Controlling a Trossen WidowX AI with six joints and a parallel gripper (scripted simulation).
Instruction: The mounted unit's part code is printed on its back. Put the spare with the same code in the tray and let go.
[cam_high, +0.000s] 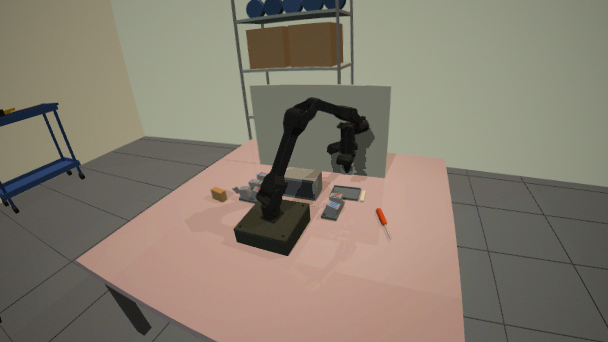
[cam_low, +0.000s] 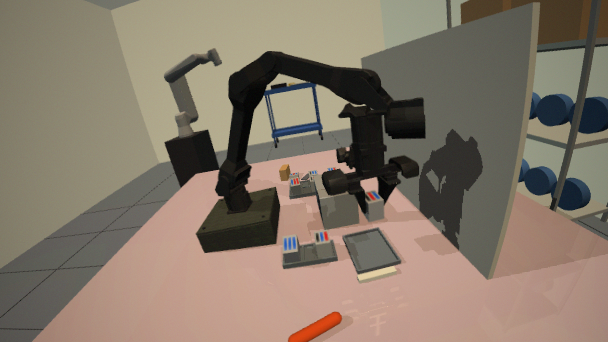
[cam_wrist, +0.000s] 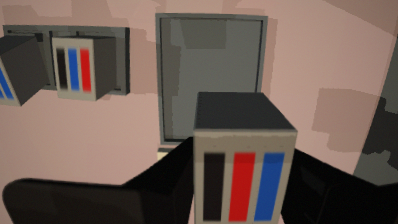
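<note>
The robot's slim, matte black, six-jointed arm (cam_low: 240, 125) is built of blocky, faceted segments with thicker cylindrical housings at the joints. It rises from a squat, dark olive-black rectangular base block (cam_high: 272, 227) whose top shows small pale screw dots near the corners. The black two-fingered hand (cam_low: 369, 197) has broad, flat-sided fingers, plain and unmarked, with stubby cylindrical motor pods flanking the wrist.
</note>
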